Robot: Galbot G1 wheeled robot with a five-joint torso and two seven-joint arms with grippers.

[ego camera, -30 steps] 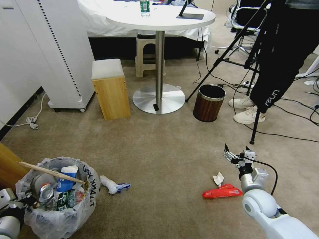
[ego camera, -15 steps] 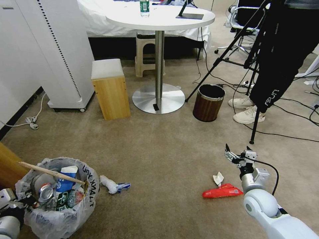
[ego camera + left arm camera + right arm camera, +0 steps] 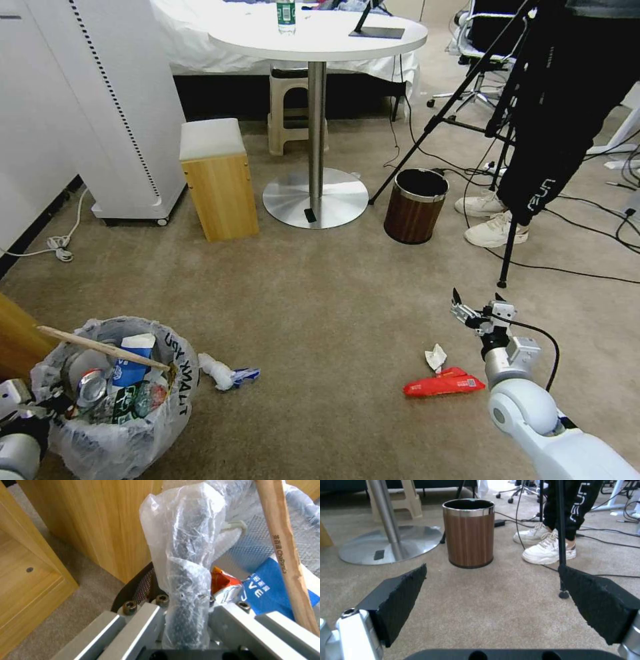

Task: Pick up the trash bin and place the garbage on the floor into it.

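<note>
black trash bin [image 3: 133, 427] – holds cup [image 3: 133, 360], stick [image 3: 100, 347]

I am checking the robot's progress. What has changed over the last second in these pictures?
Very little. The head view shifted slightly, so the camera moved, not the things. The left gripper stays shut on the rim of the trash bin. The right gripper stays open, hovering above the floor just past the red bag and tissue. The white wrapper beside the bin lies where it was.

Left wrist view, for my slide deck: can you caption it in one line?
Left gripper clamps the bag-lined rim of the small round black trash bin, which holds a wooden stick and a blue-white paper cup.
</note>
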